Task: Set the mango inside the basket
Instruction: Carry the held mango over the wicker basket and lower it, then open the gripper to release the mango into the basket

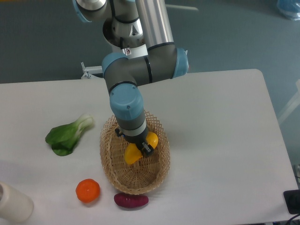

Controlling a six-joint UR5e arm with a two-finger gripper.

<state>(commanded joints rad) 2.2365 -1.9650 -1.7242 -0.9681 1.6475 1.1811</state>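
At frame centre, the black two-finger gripper (140, 146) pinches the smooth yellow-orange mango (138, 149) above the oval tan wicker basket (112, 164); both sit lower centre.

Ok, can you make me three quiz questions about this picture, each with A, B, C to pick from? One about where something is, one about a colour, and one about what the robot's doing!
1. Where is the leafy green vegetable?
A. Left of the basket
B. Inside the basket
C. On top of the robot arm

2. What colour is the round fruit near the front edge of the table?
A. Blue
B. Orange
C. White

3. What is the gripper doing?
A. Holding the mango above the basket
B. Holding the purple-red vegetable
C. Hanging open over bare table

Answers: 1 A, the greens lie on the table left of the basket. 2 B, it is bright orange. 3 A, yellow mango shows on both sides of the gripper, over the basket's inside.
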